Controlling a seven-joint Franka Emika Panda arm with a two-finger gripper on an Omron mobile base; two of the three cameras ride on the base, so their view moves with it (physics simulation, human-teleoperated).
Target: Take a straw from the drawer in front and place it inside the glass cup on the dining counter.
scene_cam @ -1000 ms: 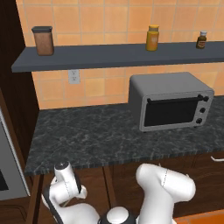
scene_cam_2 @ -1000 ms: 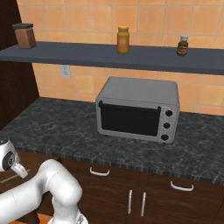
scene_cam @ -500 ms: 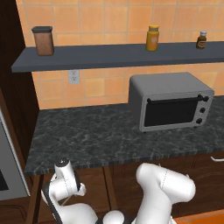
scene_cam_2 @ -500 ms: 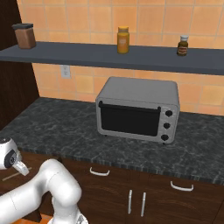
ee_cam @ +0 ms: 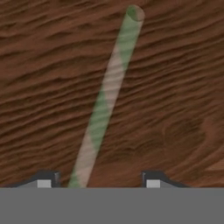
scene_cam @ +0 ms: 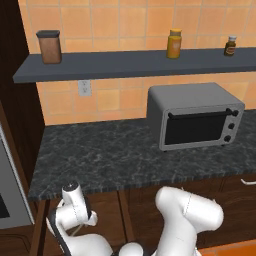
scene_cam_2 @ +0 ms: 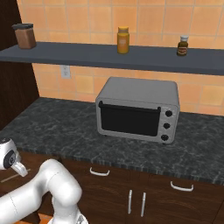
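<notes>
The straw [ee_cam: 109, 87], thin with pale tan and green stripes, lies on the drawer's brown wood floor [ee_cam: 179, 78]. It runs from the upper middle of the hand view down to my left fingertip [ee_cam: 43, 181]. My gripper [ee_cam: 98, 181] hovers just over its near end, open, with the jaws well apart. The straw lies inside the gap, close to the left finger and far from the right one. In the left base view my hand [scene_cam: 75, 200] hangs low, below the front edge of the black counter. The glass cup and the dining counter are out of view.
A black speckled counter [scene_cam: 125, 160] carries a grey toaster oven [scene_cam: 197, 117]. Above it a dark shelf [scene_cam_2: 113, 57] holds a few jars. Dark wood cabinet doors with metal handles [scene_cam_2: 131, 201] run below the counter. My white arm [scene_cam_2: 48, 188] bends low at the left.
The jaws are still wide open over the straw's end. The hand has shifted only slightly upward; the straw and the kitchen stay where they were.
</notes>
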